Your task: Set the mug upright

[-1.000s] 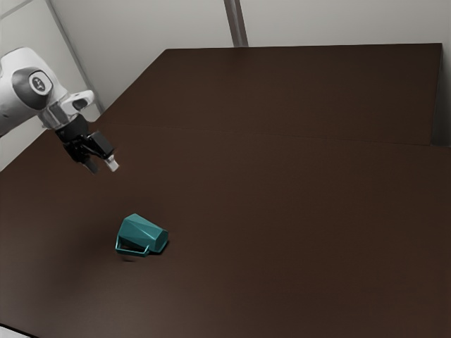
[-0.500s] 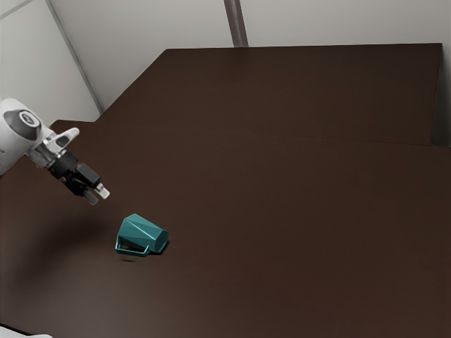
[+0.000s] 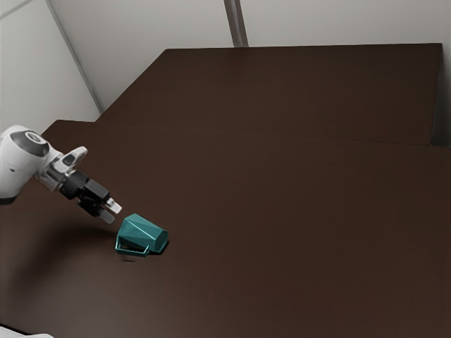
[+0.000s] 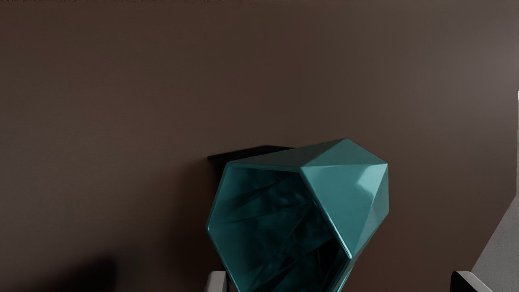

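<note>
Here we hover, gripper [image 3: 111, 212] spread, just to the exterior view's left of the tipped mug [image 3: 143, 232], presumably to straddle it!

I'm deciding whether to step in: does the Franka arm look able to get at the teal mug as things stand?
Probably yes: the gripper is open and near the mug, whose mouth faces it, and I see nothing standing in between.

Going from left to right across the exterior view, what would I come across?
White robot arm → black tool → teal mug, lying on its side → narrow grey strip near the picture's top.
</note>
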{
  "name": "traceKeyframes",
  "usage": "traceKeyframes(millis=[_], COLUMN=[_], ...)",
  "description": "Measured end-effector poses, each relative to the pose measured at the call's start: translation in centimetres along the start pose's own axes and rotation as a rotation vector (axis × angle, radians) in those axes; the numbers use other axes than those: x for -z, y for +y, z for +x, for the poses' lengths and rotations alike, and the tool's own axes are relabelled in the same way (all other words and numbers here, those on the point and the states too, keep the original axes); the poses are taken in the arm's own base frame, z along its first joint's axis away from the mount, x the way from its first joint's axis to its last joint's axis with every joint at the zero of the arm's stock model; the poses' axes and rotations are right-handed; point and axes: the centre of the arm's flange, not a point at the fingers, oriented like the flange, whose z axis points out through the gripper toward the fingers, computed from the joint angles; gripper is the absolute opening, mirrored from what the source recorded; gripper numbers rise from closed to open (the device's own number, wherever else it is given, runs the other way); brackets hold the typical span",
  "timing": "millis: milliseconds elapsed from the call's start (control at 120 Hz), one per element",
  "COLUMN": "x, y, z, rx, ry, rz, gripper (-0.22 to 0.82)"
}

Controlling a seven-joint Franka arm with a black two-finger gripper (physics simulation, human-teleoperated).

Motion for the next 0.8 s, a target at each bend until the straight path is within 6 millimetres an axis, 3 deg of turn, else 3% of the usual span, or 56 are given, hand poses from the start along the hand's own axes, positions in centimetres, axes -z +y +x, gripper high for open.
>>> traceKeyframes(millis=[267,800], x=[-2.1,-5.0], y=[-1.2,-1.4], z=[-0.4,0.8], rx=[0.017,0.006], ry=[0.018,0.034], rz=[-0.059,-0.137], gripper=[0.60,0.58])
